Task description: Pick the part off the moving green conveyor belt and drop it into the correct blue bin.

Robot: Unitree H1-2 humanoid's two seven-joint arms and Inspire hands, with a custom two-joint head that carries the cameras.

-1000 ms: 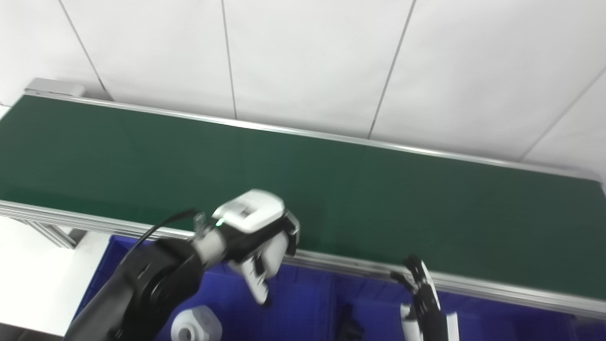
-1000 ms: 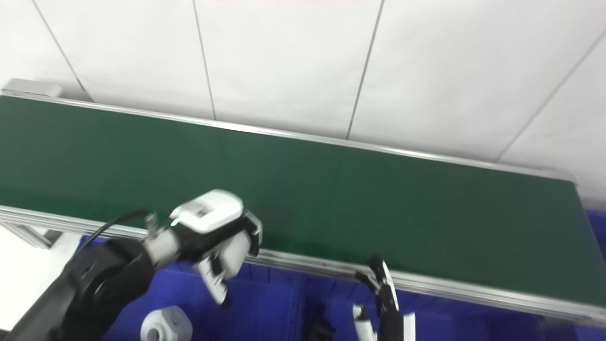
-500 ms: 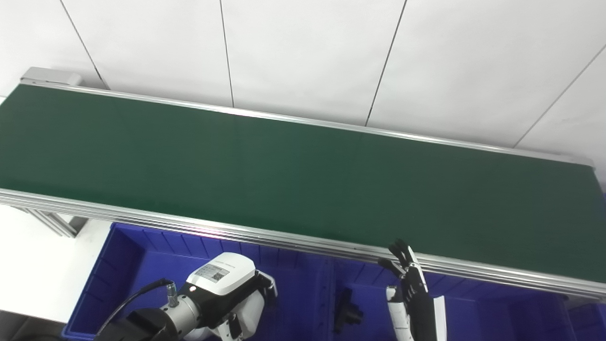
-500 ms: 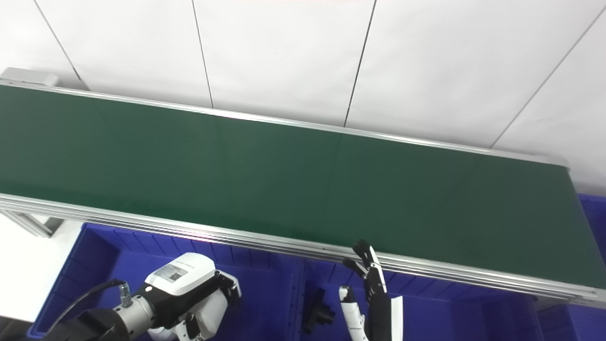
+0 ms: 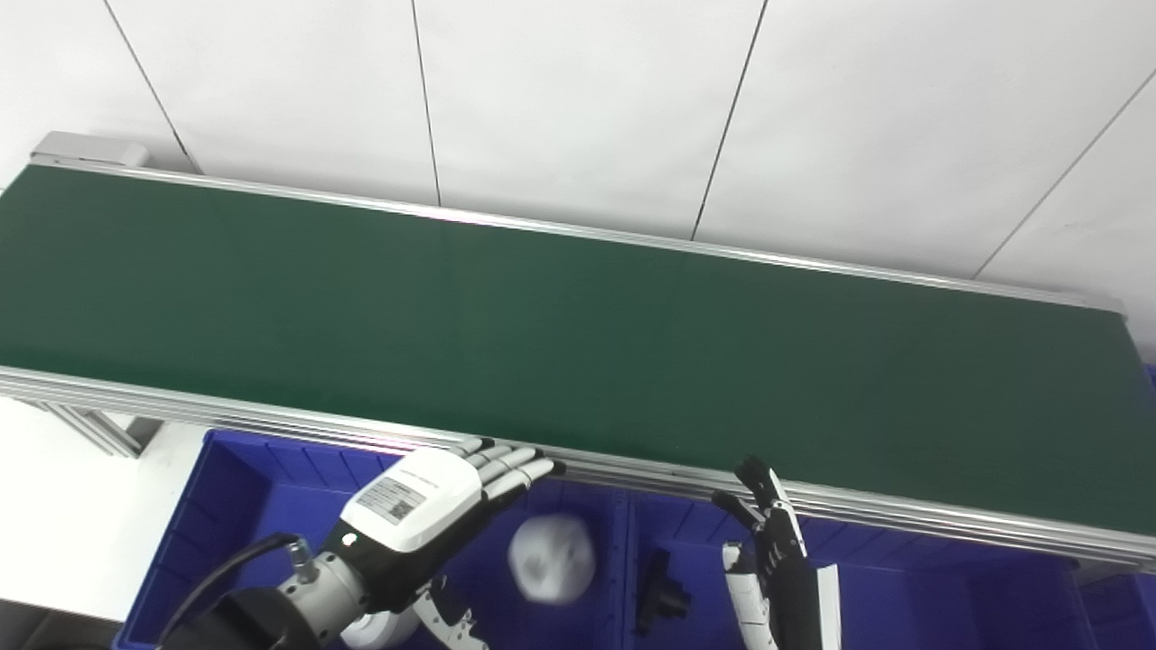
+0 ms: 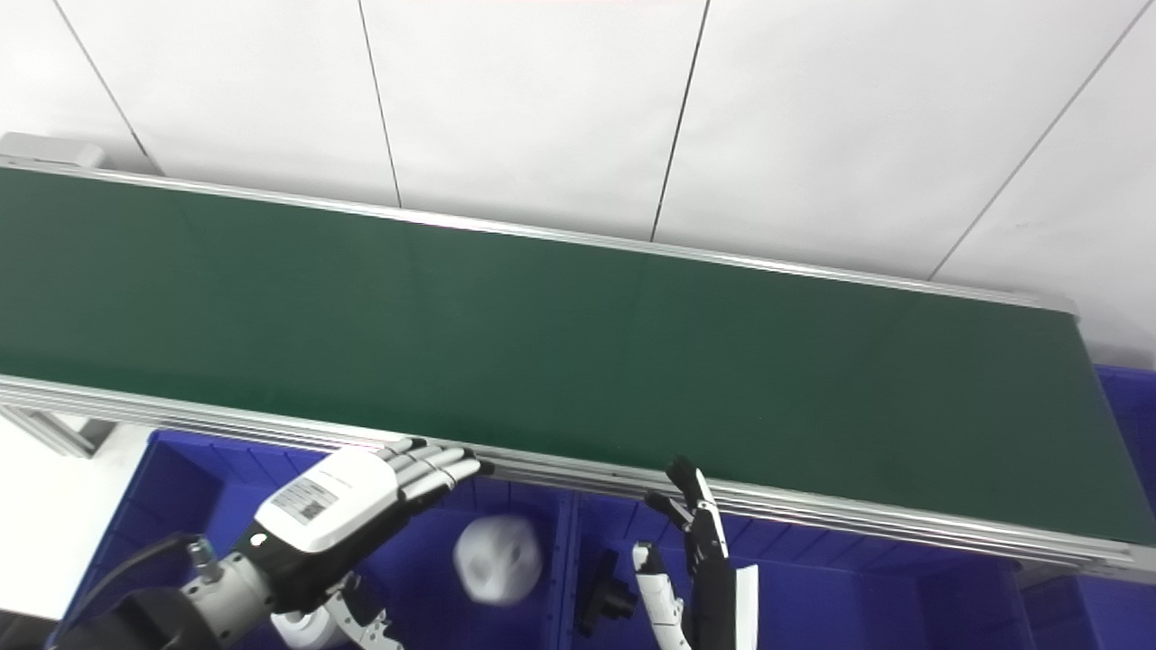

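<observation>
The green conveyor belt (image 5: 578,343) carries no part. My left hand (image 5: 433,506) hovers open, fingers stretched flat, over the left blue bin (image 5: 217,506) just below the belt's near rail. A white rounded part (image 5: 551,558), blurred, is in the air or in the bin just right of that hand and free of it. A second white part (image 5: 375,630) lies in the same bin, mostly hidden under the hand. My right hand (image 5: 768,551) is upright with fingers apart, holding nothing, over the middle blue bin (image 5: 700,542).
A black part (image 5: 659,591) lies in the middle bin. The belt's aluminium rail (image 5: 271,417) runs along the bins' far edge. Another blue bin (image 6: 1124,397) shows at the belt's right end. A white tiled wall is behind the belt.
My left hand dropped from the belt's edge down over the left bin and has now opened; the white part has left it and appears blurred beside it. The view shifted a little.
</observation>
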